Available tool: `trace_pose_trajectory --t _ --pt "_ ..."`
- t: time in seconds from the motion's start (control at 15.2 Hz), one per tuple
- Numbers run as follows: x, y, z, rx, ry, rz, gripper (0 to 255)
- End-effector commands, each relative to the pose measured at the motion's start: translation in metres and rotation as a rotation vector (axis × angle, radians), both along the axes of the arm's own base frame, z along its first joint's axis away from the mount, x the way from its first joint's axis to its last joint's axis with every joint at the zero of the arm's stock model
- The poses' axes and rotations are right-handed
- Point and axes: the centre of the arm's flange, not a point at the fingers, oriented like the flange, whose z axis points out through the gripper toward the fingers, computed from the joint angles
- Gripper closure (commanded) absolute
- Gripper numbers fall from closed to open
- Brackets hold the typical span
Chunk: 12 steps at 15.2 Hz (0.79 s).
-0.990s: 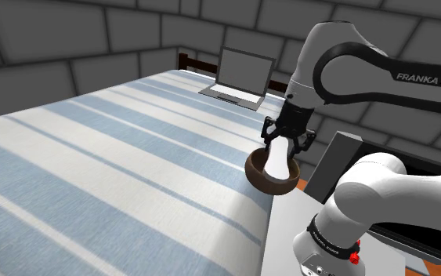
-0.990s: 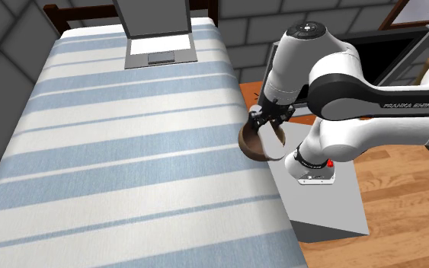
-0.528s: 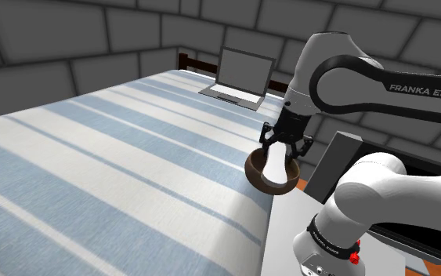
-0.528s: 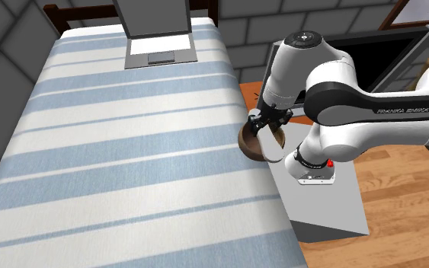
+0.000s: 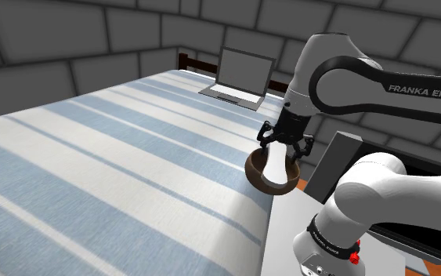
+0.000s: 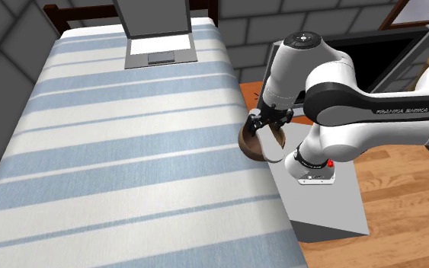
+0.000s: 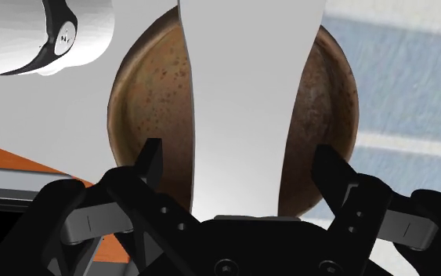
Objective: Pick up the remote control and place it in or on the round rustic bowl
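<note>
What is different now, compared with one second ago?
The gripper shifted slightly over the bowl and its fingers seem to have spread: they now stand clear of the white remote control, which sits in the bowl. Bowl, laptop and bed kept their places.

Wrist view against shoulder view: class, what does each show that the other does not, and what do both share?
Wrist view, not shoulder: the speckled inside of the round brown bowl, and gaps between the open black fingers and the plain white remote control. Shoulder view, not wrist: the open grey laptop and dark wooden headboard. Both: the remote lying across the bowl, at the edge of the blue-and-white striped bed.
</note>
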Motion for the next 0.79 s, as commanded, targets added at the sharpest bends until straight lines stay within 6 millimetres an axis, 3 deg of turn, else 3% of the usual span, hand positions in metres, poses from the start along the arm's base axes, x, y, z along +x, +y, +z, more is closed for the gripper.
trace_pose_trajectory --t 0.0,0.26,0.73 --pt "0.0 0.0 0.0 0.0 0.0 0.0 0" --pt "0.0 -0.001 0.05 0.0 0.0 0.0 0" --pt "0.0 -0.001 0.05 0.0 0.0 0.0 0"
